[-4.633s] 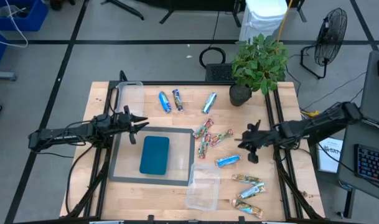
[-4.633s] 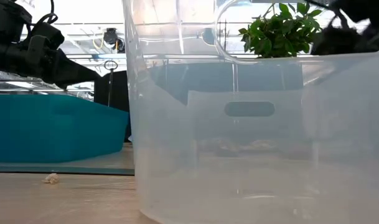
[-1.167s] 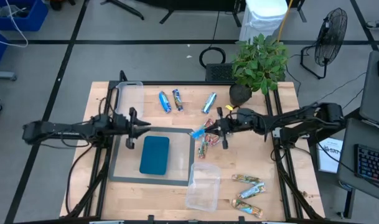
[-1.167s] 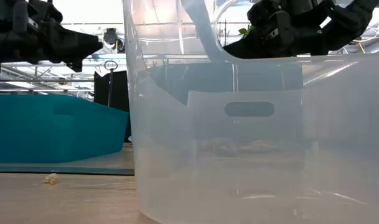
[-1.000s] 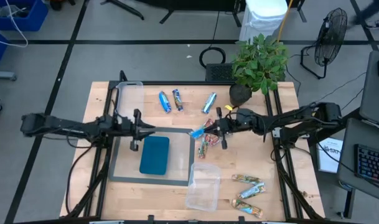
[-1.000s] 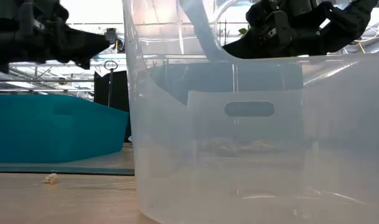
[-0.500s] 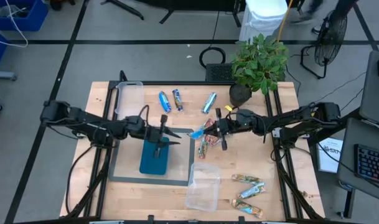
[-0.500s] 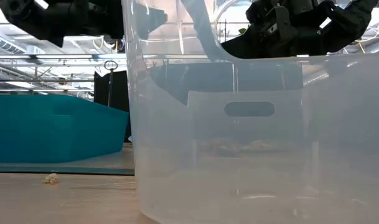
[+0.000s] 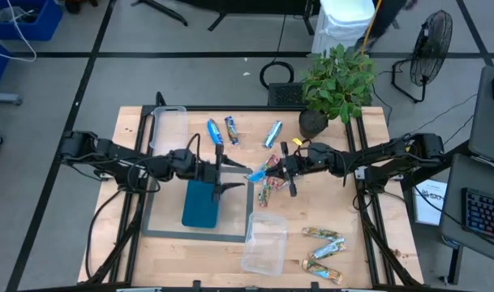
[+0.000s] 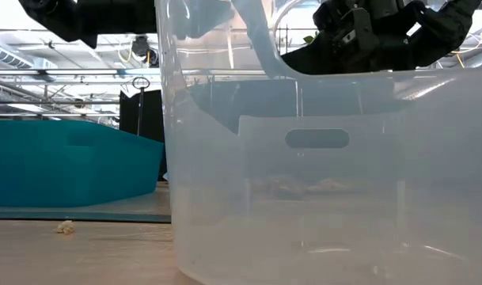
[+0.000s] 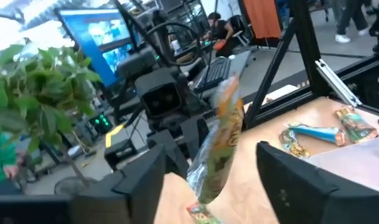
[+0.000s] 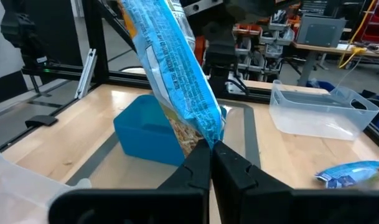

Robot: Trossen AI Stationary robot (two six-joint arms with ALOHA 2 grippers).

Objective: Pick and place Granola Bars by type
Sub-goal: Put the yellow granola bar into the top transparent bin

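Two hands met over the middle of the surface (image 9: 133,243). The right hand (image 12: 209,146) was clenched on the lower end of a blue granola bar (image 12: 177,68), which stood tilted above the surface beside the teal tray (image 9: 201,203). The left hand (image 9: 221,170) reached toward it, fingers spread wide, one to either side of the upright wrapper without touching it.

My judgement is that a handover was in progress. To do it well, the left fingers should close on the free upper part of the bar, well clear of the right fingertips, and the right should let go only once that grip is firm.

Crinkled, glossy foil looked slippery and easily crushed, so gentle pressure across the flat faces would suit it. Other blue bars (image 9: 215,132) lay near the far edge, red-green ones (image 9: 267,191) just below the hands, and silver-tan ones (image 9: 324,235) near the right front. One clear plastic tub (image 9: 264,243) stood at the front edge and another (image 9: 169,128) at the far left.
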